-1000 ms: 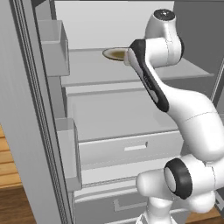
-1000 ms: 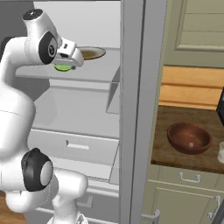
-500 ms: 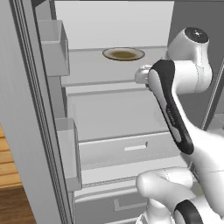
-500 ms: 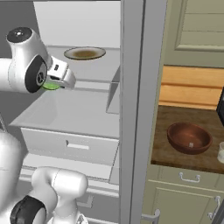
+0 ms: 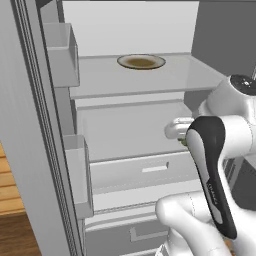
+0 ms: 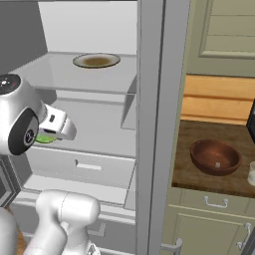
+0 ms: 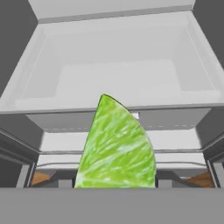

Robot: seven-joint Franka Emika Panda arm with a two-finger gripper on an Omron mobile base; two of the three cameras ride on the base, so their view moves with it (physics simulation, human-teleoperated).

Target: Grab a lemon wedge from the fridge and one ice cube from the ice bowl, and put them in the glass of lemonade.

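The fridge stands open in front of me. My gripper hangs before the white drawer, below the upper shelf, and is shut on the lemon wedge, a small green slice. In the hand view the lemon wedge rises large between the jaws, point up, hiding the fingertips. From the left the gripper is mostly covered by my forearm. On the wooden counter to the right sits the ice bowl with an ice cube inside. The glass of lemonade shows at the right edge.
A pale plate lies on the upper fridge shelf, also seen as the plate from the right. The open left door with its bins stands at my left. The fridge's open right door separates the fridge from the counter and beige cupboards.
The hand has come down and back from the plate's shelf to drawer height, carrying the lemon wedge with it. The bowl, glass and plate have not moved.
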